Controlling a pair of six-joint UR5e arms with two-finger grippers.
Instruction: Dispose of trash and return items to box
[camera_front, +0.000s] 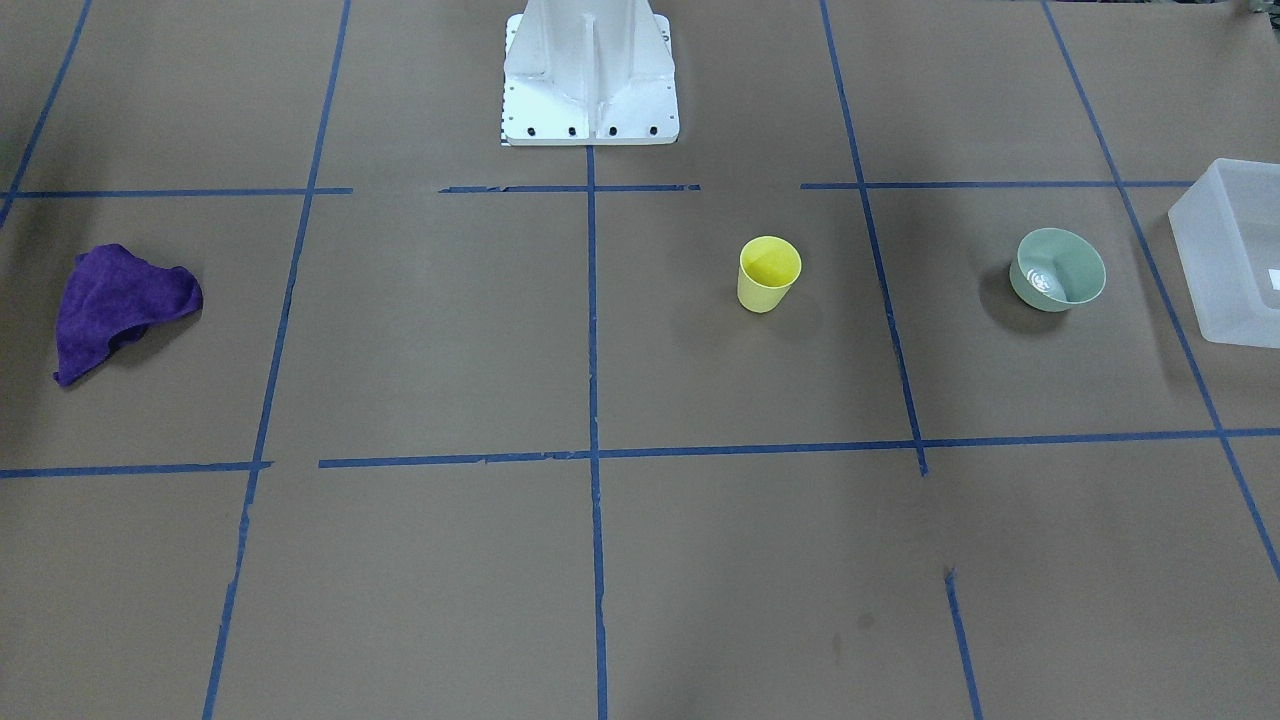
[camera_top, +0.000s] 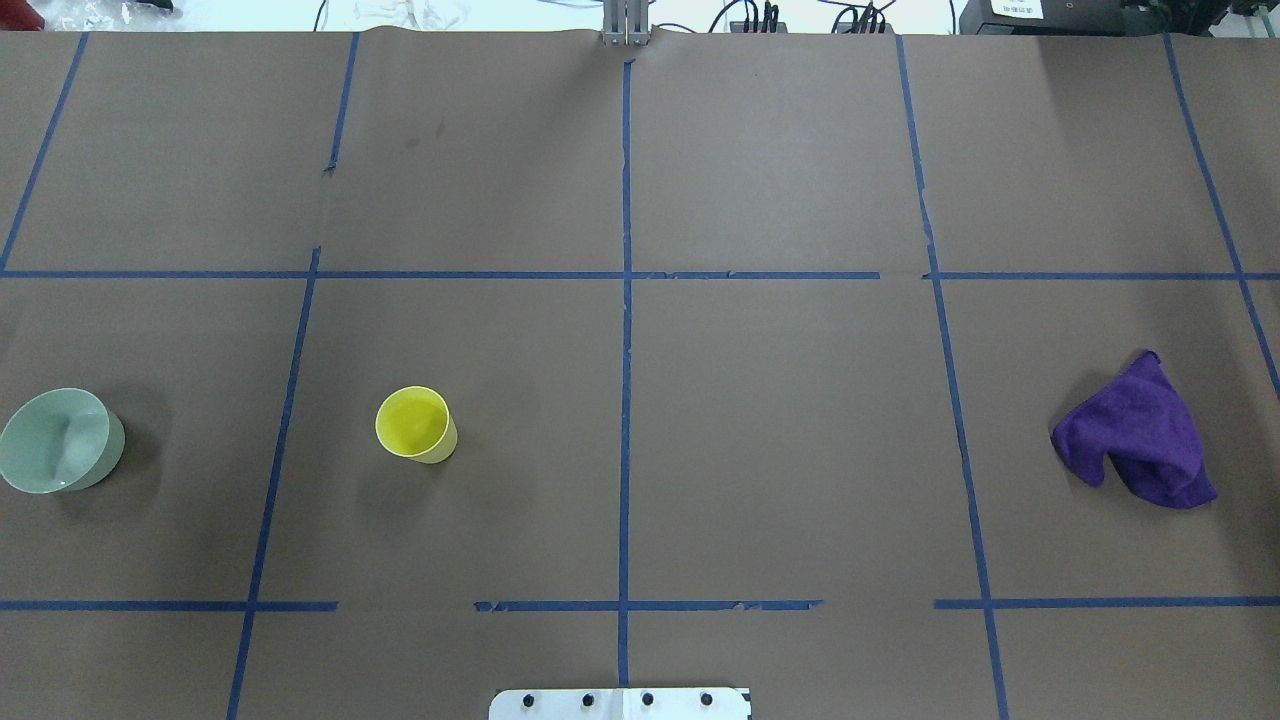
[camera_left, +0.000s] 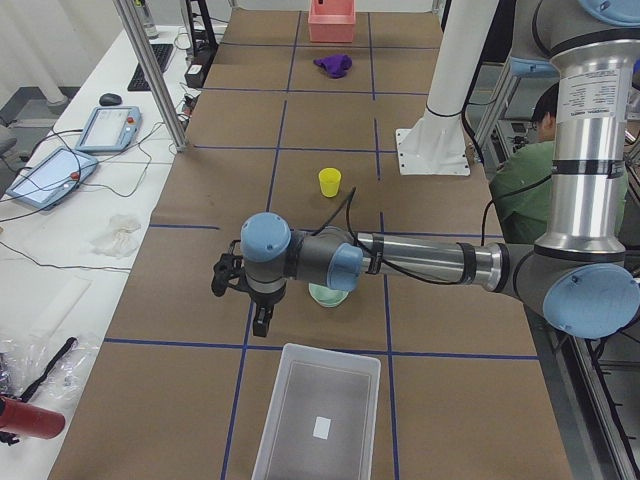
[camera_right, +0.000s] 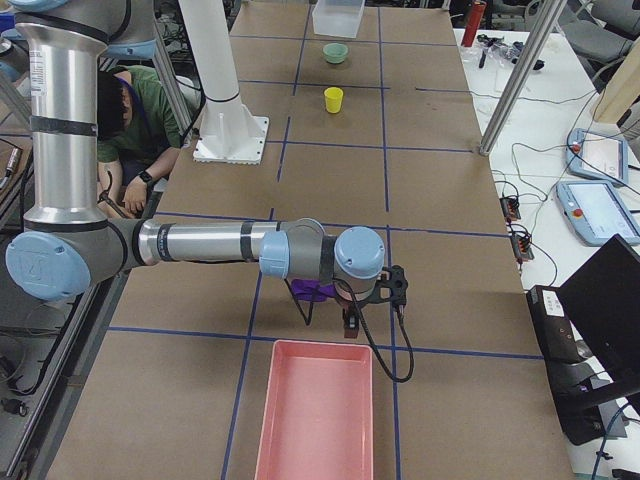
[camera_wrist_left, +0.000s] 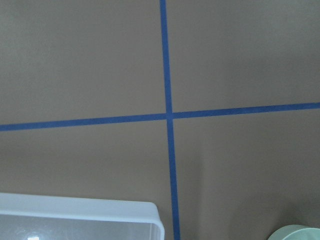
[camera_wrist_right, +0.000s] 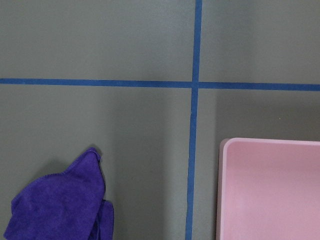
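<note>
The yellow cup (camera_front: 770, 273) stands upright on the brown table, also in the overhead view (camera_top: 415, 424). The mint-green bowl (camera_front: 1057, 270) sits further toward the robot's left (camera_top: 60, 440), near the frosted-white box (camera_front: 1235, 265), which is empty apart from its label (camera_left: 318, 415). My left gripper (camera_left: 262, 323) hangs above the table between bowl and box, and the arm partly hides the bowl (camera_left: 328, 295). My right gripper (camera_right: 350, 322) hangs above the table near a purple cloth (camera_right: 315, 290). Both grippers show only in the side views, so I cannot tell whether they are open or shut.
The crumpled purple cloth (camera_top: 1140, 435) lies at the robot's right, beside a pink tray (camera_right: 315, 410) at that table end. The white robot base (camera_front: 590, 75) stands at the table's middle edge. A person (camera_left: 535, 165) sits behind the robot. Blue tape lines grid the table.
</note>
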